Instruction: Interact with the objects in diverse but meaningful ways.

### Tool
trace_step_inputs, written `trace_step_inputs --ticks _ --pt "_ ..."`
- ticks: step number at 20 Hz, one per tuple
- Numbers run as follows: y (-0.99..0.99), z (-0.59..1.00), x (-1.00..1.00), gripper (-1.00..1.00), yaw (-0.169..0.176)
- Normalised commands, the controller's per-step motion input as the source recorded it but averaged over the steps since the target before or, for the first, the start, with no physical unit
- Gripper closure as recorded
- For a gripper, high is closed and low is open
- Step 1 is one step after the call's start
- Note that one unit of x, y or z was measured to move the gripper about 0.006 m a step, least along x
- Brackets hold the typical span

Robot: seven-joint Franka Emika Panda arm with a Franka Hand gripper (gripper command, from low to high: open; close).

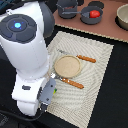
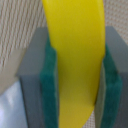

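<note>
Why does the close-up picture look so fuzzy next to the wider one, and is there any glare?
Wrist view: the banana sits so near the lens that it and the green pads beside it are soft and blurred, with no glare. Exterior view: coarse but sharper; the white arm shows a bright sheen, and the mat is evenly lit with faint shadows.

Mat (image 1: 97, 70): right side and lower right bare, open passage. Centre blocked by plate (image 1: 67, 65), flanked by two brown-handled utensils (image 1: 86, 58). Top edge crowded: pots (image 1: 68, 7), tomato (image 1: 92, 14), bowl (image 1: 123, 16).
</note>
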Motion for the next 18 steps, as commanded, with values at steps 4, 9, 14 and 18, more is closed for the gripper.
trace_step_inputs --ticks 4,9,14,18 --pt "0.99 0.94 0.01 1.0 0.0" --pt "0.98 0.67 -0.04 1.0 0.0" --pt "0.99 0.38 -0.21 1.0 0.0" --pt "1.0 0.19 -0.27 1.0 0.0"
